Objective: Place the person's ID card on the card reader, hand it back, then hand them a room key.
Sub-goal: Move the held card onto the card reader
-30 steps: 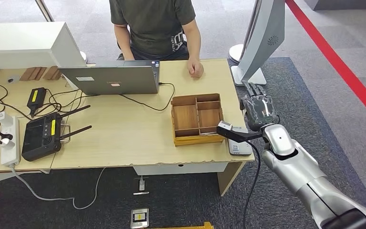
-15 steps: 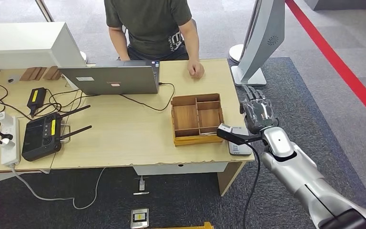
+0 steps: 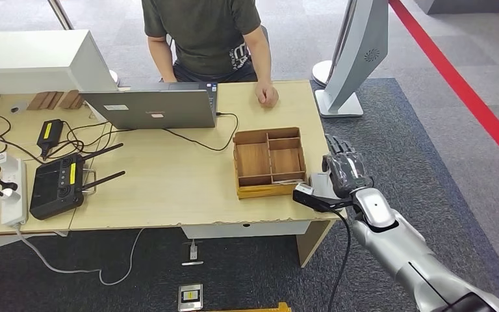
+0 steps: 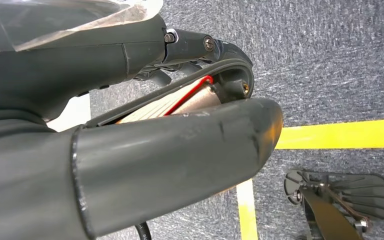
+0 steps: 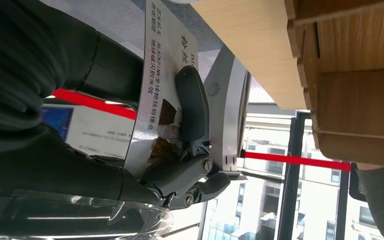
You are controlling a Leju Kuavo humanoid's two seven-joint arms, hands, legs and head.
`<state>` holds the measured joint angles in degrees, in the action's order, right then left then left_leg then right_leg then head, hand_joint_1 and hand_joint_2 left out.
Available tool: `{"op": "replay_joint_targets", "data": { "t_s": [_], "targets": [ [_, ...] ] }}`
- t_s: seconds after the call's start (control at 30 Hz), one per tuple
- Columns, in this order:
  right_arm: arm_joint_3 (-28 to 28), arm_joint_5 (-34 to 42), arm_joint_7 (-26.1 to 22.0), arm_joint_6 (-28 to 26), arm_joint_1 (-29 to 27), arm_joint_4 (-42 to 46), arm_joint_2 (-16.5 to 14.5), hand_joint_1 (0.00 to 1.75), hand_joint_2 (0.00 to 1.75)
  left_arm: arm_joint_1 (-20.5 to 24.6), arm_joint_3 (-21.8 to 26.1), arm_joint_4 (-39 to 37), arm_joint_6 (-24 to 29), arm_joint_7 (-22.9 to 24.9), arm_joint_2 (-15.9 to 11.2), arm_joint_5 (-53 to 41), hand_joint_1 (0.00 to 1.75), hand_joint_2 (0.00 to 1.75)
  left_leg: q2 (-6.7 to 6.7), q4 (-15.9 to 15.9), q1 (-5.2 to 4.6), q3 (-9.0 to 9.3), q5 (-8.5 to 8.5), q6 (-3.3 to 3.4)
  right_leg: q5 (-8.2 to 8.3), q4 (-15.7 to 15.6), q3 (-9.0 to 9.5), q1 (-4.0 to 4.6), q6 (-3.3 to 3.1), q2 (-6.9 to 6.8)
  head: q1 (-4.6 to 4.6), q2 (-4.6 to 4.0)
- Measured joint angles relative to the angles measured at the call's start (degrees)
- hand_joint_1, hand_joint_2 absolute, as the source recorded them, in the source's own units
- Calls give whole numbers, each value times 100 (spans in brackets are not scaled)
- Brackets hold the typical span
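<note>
Two views carry the right hand (image 3: pixel 345 174): from the head it is seen at the desk's (image 3: pixel 169 175) near right corner, over a card reader (image 3: pixel 318 185) that is largely hidden beneath it. Only from the right wrist is the ID card (image 5: pixel 152 90) made out, a thin white card printed with characters and a small dark picture, pinched flat between the grey thumb (image 5: pixel 191 105) and the darker fingers. A wooden tray (image 3: pixel 269 162) with square compartments is seen just beside the hand; its plywood walls (image 5: pixel 350 80) are cut off in the wrist picture. A person's fist (image 3: pixel 268 96) is rested on the far edge. The left hand (image 4: pixel 130 145) is shown over grey carpet, open, with nothing held between thumb and fingers.
</note>
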<state>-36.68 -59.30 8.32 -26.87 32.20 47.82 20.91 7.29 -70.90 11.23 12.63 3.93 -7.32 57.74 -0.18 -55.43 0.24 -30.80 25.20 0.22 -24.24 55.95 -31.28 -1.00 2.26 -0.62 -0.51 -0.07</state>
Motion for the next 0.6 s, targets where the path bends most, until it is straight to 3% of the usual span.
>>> {"op": "replay_joint_targets", "data": {
  "t_s": [0.6],
  "targets": [
    [-133, 507, -324, -193, -91, -725, -258, 175, 175, -1, 2, 0, 62, 66, 10, 73, 0, 0, 1, 0, 0, 0, 0, 0, 0, 0, 0, 0, 0, 0, -1, 0]
  ]
}}
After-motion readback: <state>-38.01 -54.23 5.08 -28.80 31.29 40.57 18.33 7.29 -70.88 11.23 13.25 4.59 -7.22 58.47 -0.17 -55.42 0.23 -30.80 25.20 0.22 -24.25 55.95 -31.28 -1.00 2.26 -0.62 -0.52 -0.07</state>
